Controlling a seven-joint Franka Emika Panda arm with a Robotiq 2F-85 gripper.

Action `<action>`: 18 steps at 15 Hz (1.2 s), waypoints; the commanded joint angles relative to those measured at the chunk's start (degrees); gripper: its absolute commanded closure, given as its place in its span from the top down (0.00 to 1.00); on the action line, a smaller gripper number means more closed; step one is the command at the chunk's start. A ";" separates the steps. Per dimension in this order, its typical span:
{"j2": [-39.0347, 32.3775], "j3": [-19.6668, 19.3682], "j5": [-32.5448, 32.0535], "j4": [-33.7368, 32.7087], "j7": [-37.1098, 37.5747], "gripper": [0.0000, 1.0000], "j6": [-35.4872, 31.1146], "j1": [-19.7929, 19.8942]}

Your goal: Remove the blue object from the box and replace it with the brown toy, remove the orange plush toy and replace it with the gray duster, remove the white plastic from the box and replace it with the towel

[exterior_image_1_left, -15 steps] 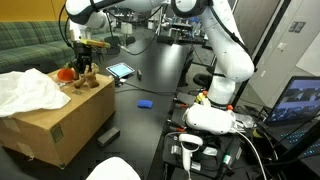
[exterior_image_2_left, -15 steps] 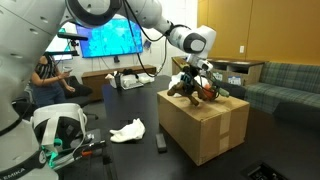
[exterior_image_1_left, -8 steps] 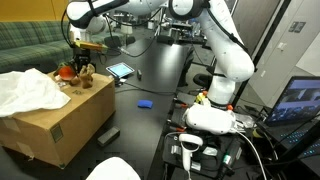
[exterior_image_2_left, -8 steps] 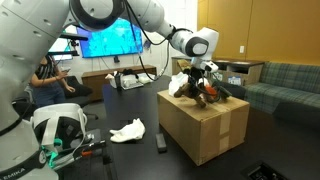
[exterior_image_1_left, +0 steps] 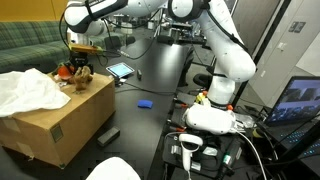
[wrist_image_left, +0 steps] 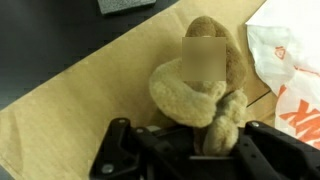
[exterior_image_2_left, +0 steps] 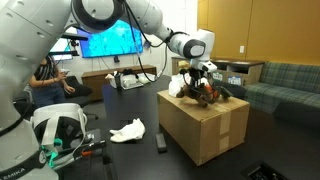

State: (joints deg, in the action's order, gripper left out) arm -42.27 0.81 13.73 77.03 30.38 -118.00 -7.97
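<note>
My gripper (wrist_image_left: pixel 208 152) is shut on the tan-brown toy (wrist_image_left: pixel 192 88), which hangs just above the top of the brown cardboard box (wrist_image_left: pixel 70 110). In both exterior views the brown toy (exterior_image_1_left: pixel 83 76) (exterior_image_2_left: pixel 184 89) is over the box (exterior_image_1_left: pixel 60 125) (exterior_image_2_left: pixel 205 128), right beside the orange plush toy (exterior_image_1_left: pixel 65 72) (exterior_image_2_left: pixel 211 96). The white plastic (exterior_image_1_left: pixel 25 90) (wrist_image_left: pixel 292 70) lies on the box. On the dark table lie the blue object (exterior_image_1_left: pixel 145 103), the gray duster (exterior_image_1_left: pixel 108 135) (exterior_image_2_left: pixel 160 142) and the white towel (exterior_image_2_left: pixel 128 130).
A tablet with a lit screen (exterior_image_1_left: pixel 120 70) lies on the table behind the box. My own robot base with cables (exterior_image_1_left: pixel 212 120) stands near the table edge. A green sofa (exterior_image_1_left: pixel 30 45) is behind, and a large monitor (exterior_image_2_left: pixel 108 40) glows at the back.
The gripper has carried the brown toy a little further across the box top toward the orange plush and slightly lower. Everything else stays put.
</note>
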 commanded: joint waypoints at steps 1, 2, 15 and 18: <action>-0.36 -2.13 -1.92 0.41 6.09 0.00 -2.79 -2.39; -0.51 -2.41 -2.19 0.54 7.41 0.00 -3.05 -2.60; 8.27 -3.97 -6.55 14.01 14.07 0.78 -11.84 -3.22; 13.22 -3.62 -9.22 17.68 10.14 0.99 -10.29 -2.32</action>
State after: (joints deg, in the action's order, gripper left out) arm -35.64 -2.28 7.23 88.52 42.99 -127.83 -10.26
